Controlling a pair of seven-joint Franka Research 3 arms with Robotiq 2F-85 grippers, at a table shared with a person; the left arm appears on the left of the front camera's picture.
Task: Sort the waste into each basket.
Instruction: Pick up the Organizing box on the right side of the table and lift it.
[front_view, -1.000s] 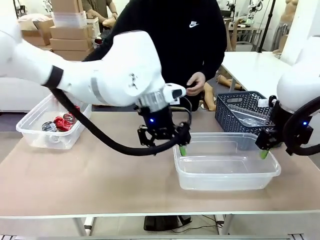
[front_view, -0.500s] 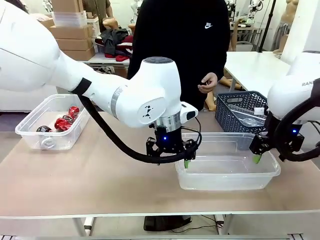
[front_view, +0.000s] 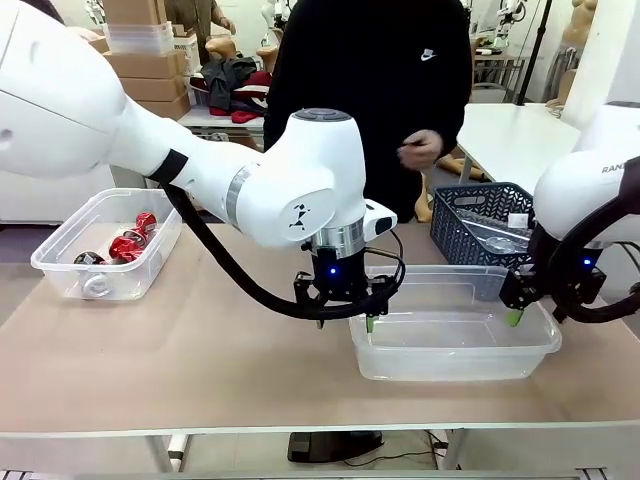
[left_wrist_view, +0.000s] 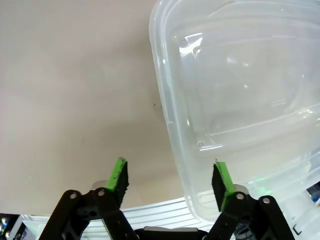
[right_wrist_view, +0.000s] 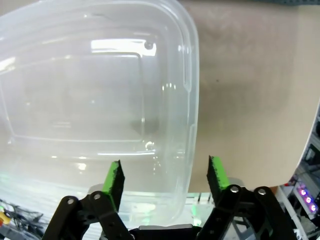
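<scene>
Straddling is the word for both arms at this moment.

Far left of the counter (front_view: 200, 350): clear tub (front_view: 60, 265) holding the red and silver cans (front_view: 125, 245), well apart from either arm. No risk seen there.

Left pincer (front_view: 345, 322): jaws wide and nothing held. In the left wrist view (left_wrist_view: 170, 175) one green pad is outside the short wall of the empty clear tub (front_view: 450, 347) and the other is over its inside.

Right pincer (front_view: 537, 312): also wide and holding nothing, set across the opposite short wall in its own wrist view (right_wrist_view: 166, 174).

Far right: dark lattice basket (front_view: 470, 215) just behind the empty tub, with a clear bottle (front_view: 495, 235) lying in it. The person's hand (front_view: 422, 150) is raised beyond the counter and touches nothing.

Risks, as a judgement:
- The tub wall looks thin and glossy. A pinch on the rim alone could slip off or buckle it.
- If one arm closes or lifts ahead of the other, the tub would tilt or twist.
- If the arms pull apart, the rim could spring free.
- The basket sits close behind, so a carried tub or the right arm could nudge it.

Changes against the earlier frames:
- A second ago the left pincer hung higher and left of the tub's corner. It has since come down across the wall.
- The right pincer has dropped slightly.
- The person has shifted right and their hand has risen.
</scene>
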